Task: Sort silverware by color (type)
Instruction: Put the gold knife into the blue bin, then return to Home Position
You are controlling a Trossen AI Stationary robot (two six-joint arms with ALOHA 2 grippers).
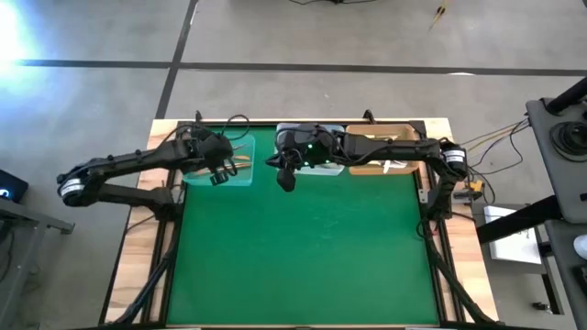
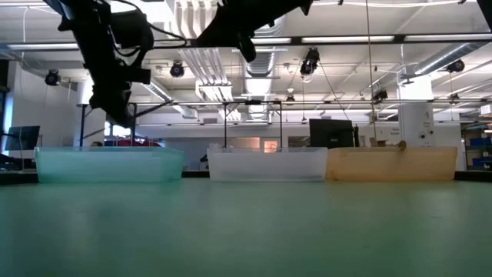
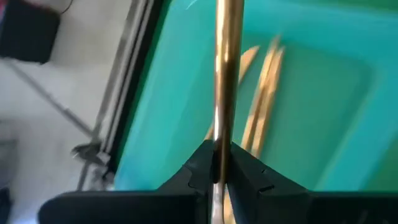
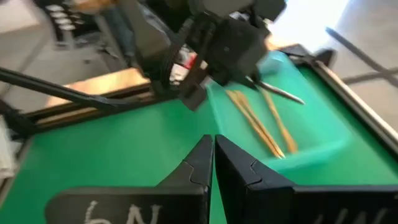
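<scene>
My left gripper (image 3: pixel 221 155) hovers over the teal tray (image 1: pixel 240 176) at the table's far left, shut on a golden-bronze cutlery piece (image 3: pixel 227 68). Several more golden-bronze pieces (image 3: pixel 264 93) lie flat on that tray's floor, and they also show in the right wrist view (image 4: pixel 255 124). My right gripper (image 4: pixel 214 146) is shut and holds nothing. It hangs in the air above the green mat (image 1: pixel 303 257), just in front of the clear middle tray (image 1: pixel 323 165). A pale piece (image 1: pixel 393 166) lies in the amber tray (image 1: pixel 381 147). My left gripper pinches the golden-bronze piece between its two fingers (image 3: pixel 245 168). The grip sits on the slim shaft (image 3: pixel 221 134), and the long end sticks out crosswise to the fingers. The piece is lifted clear above the teal tray.
Three trays stand in a row along the far edge: teal (image 2: pixel 108 165), clear (image 2: pixel 265 163), amber (image 2: pixel 392 163). The two arms are close together between the teal and clear trays. The green mat stretches open toward the near edge. Wooden table rims and cables border both sides.
</scene>
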